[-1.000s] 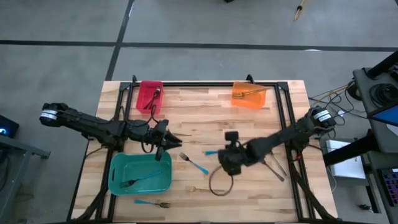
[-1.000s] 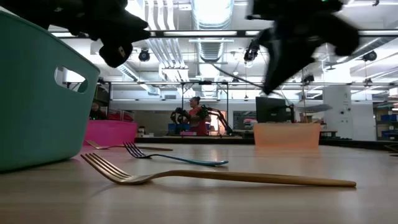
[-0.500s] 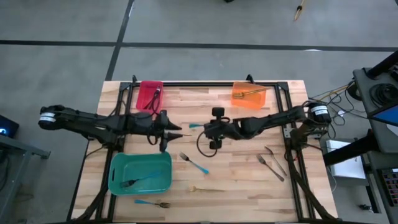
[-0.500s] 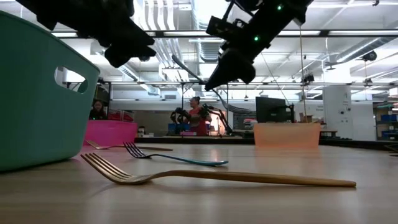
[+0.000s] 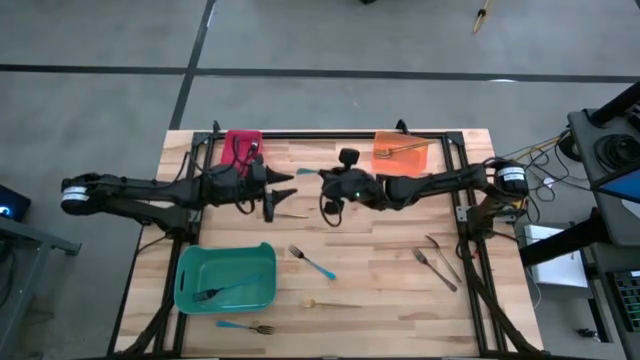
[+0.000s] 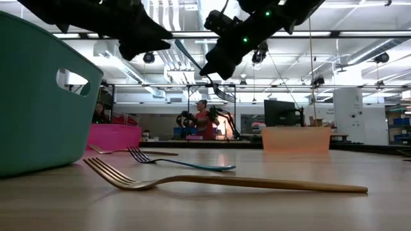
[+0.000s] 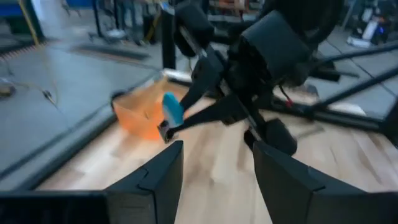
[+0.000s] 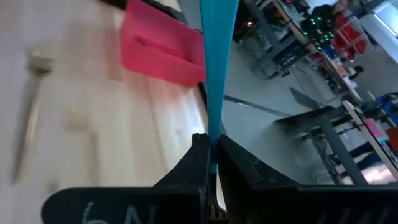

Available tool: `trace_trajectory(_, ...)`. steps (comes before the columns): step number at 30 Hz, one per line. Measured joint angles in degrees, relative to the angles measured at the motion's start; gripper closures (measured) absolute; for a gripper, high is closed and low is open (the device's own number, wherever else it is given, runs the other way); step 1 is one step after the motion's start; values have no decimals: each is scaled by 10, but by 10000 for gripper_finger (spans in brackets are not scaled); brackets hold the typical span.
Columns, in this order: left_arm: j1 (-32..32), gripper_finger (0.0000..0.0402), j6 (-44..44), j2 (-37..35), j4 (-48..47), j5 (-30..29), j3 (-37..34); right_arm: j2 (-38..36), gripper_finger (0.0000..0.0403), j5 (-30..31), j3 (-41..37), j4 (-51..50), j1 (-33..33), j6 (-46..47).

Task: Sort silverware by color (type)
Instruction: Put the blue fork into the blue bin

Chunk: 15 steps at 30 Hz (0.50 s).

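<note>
A: State the grip.

B: Right gripper (image 5: 322,183), pinched onto the blue-handled fork (image 5: 307,172), is raised over the table's (image 5: 400,260) far middle; the handle points toward the left gripper (image 5: 285,186), spread wide, just beside its tip.

A: Legible markings?

B: Handwriting on the right gripper, roughly "6N".

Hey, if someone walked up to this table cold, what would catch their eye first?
Probably the two dark arms meeting nose to nose above the far middle of the wooden table: the right gripper is shut on a blue-handled fork, held out toward the open left gripper. After that, the bright plastic bins: red bin and orange bin along the far edge, teal bin near the front left.
</note>
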Motion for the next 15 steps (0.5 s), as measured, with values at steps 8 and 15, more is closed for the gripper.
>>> trace_trajectory(8,33,232,12,2,38,0,0,3,391,-16,9,17,-35,-1)
trace_trajectory(15,52,232,33,1,39,0,0,3,391,-19,9,26,-57,-40)
